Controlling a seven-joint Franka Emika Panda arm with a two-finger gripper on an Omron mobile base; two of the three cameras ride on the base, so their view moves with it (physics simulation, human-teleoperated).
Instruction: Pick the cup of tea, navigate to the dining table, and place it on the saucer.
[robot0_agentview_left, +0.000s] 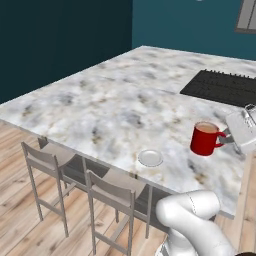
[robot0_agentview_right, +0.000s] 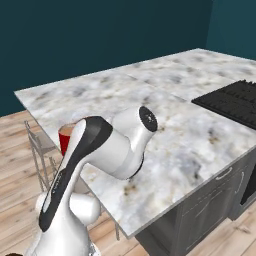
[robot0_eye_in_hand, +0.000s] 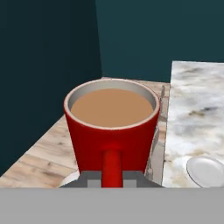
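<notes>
The gripper (robot0_agentview_left: 226, 136) sits at the right edge of the left base view, its jaws closed tight on the red side handle of the cup of tea (robot0_agentview_left: 205, 138), which it holds upright above the marbled top of the dining table (robot0_agentview_left: 115, 107). In the hand view the same grip shows from behind: the handle runs down the lower middle of the frame into the grey finger parts at the bottom, and the cup of tea (robot0_eye_in_hand: 111, 131) stands centre frame, filled nearly to the rim with light brown liquid. The saucer (robot0_agentview_left: 150, 158) lies flat on the table in the lower middle of the left base view, to the lower left of the cup and clearly apart from it, close to the table's near edge. In the hand view the saucer (robot0_eye_in_hand: 205, 171) appears at the lower right, cut by the frame's edge, on the marble beside the cup. In the right base view the arm's white and dark links cover the lower left, and a sliver of the red cup (robot0_agentview_right: 65, 139) peeks out at mid left behind them. A black cooktop (robot0_agentview_left: 222, 87) is set into the table at the upper right of the left base view. Two pale stools (robot0_agentview_left: 112, 200) stand against the table's near side at the lower left, on a light wooden floor (robot0_agentview_left: 15, 200). Dark teal walls (robot0_agentview_left: 60, 35) fill the top of the frame.
</notes>
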